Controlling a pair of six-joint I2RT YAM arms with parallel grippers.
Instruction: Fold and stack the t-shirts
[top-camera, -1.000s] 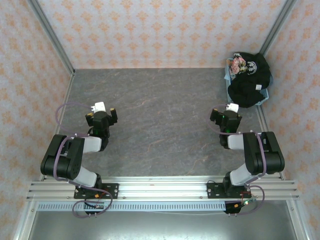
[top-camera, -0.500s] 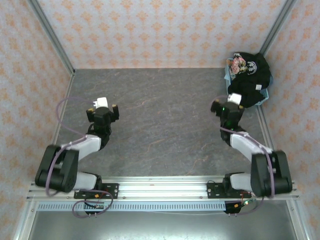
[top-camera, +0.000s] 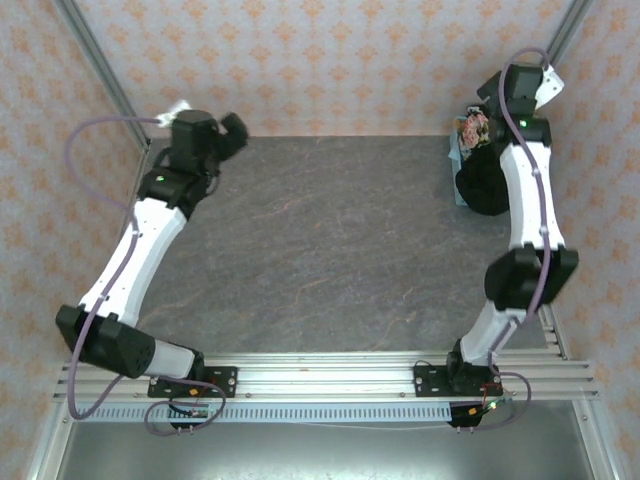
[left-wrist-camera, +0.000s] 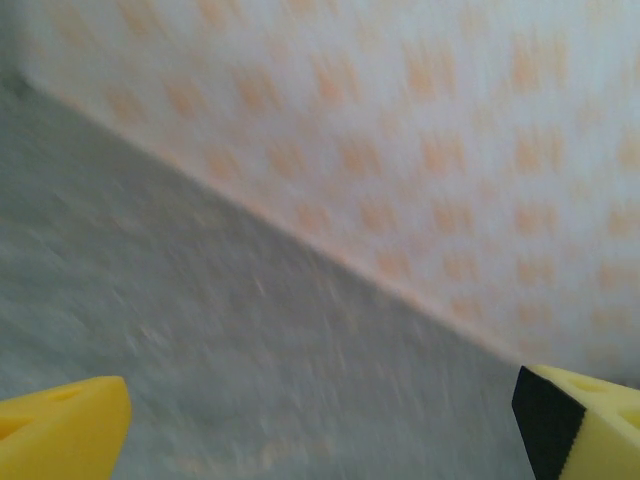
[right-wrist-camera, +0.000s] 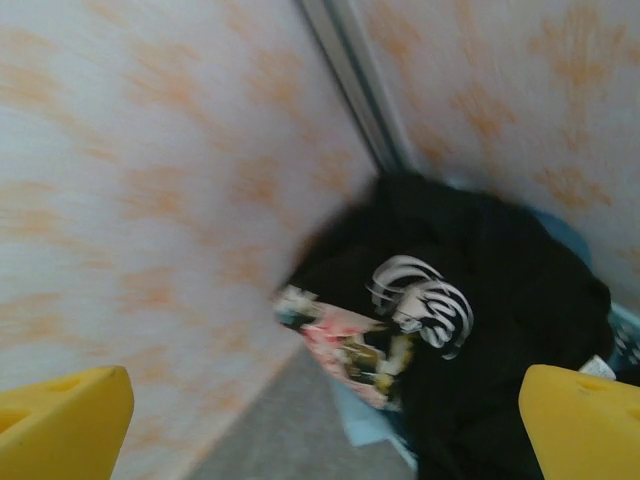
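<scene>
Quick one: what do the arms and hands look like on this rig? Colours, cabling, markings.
The left arm and right arm have black joint housings, pale grey links, a purple cable looped alongside each, a green light near each wrist. The left hand and right hand have yellow fingers; one left finger shows a black inner face.

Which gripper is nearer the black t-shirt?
Right. The right gripper hangs open over the black t-shirt in the far right corner. The left gripper is open at the far left corner, well away from it.
</scene>
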